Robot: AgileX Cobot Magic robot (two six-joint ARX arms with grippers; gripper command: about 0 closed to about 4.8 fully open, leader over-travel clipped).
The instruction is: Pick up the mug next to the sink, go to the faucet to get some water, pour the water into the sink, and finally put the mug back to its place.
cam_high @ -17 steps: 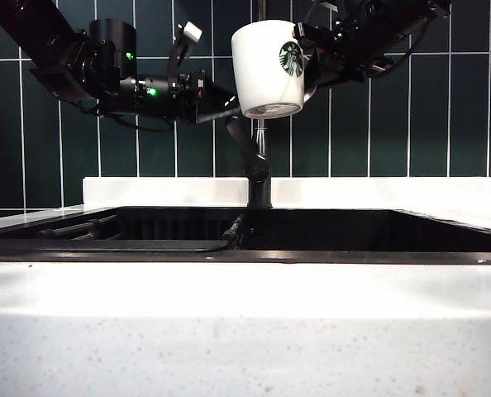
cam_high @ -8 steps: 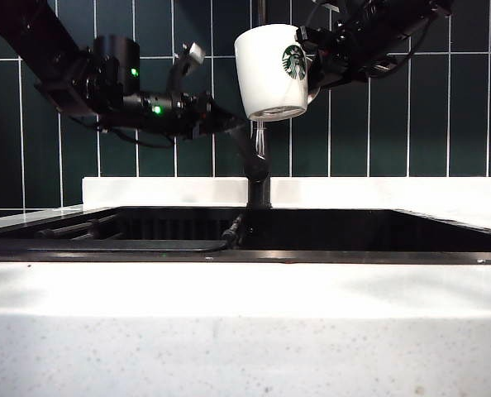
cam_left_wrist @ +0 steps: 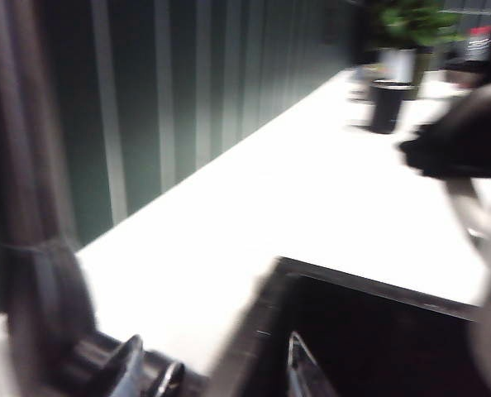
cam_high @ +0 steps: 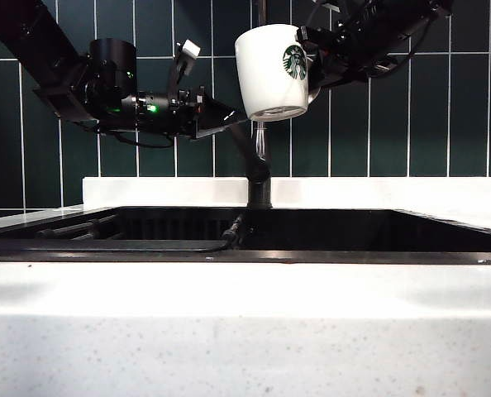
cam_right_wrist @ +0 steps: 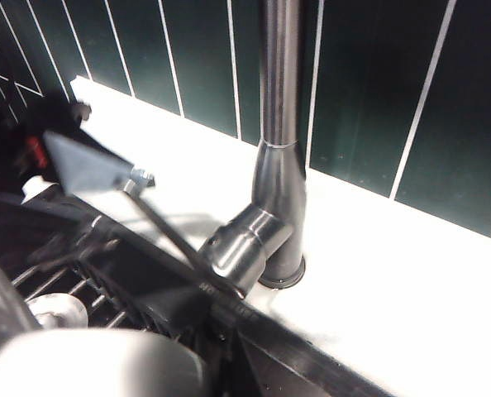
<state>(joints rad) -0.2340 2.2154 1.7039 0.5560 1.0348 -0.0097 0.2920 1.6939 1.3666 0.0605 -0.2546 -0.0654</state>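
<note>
In the exterior view the white mug (cam_high: 270,70) with its green logo hangs high above the sink (cam_high: 312,231), slightly tilted. My right gripper (cam_high: 313,59) is shut on its handle side. In the right wrist view the mug (cam_right_wrist: 88,364) is a blurred white mass. The faucet (cam_high: 260,165) rises behind it, and its pipe (cam_right_wrist: 278,91) and grey lever (cam_right_wrist: 167,236) show clearly. My left gripper (cam_high: 227,116) is open at the lever's end. The lever tip (cam_left_wrist: 167,379) lies between its spread fingers (cam_left_wrist: 130,364), close to one. No water shows.
Dark tiled wall (cam_high: 394,107) stands behind a white counter ledge (cam_high: 394,192). A black hose (cam_high: 146,245) and rack bars lie in the sink's left part. A potted plant (cam_left_wrist: 407,33) and dark cup (cam_left_wrist: 386,103) stand far along the counter.
My left gripper has shifted slightly by the faucet lever, dipping a little. The mug has edged slightly right and stays held high.
</note>
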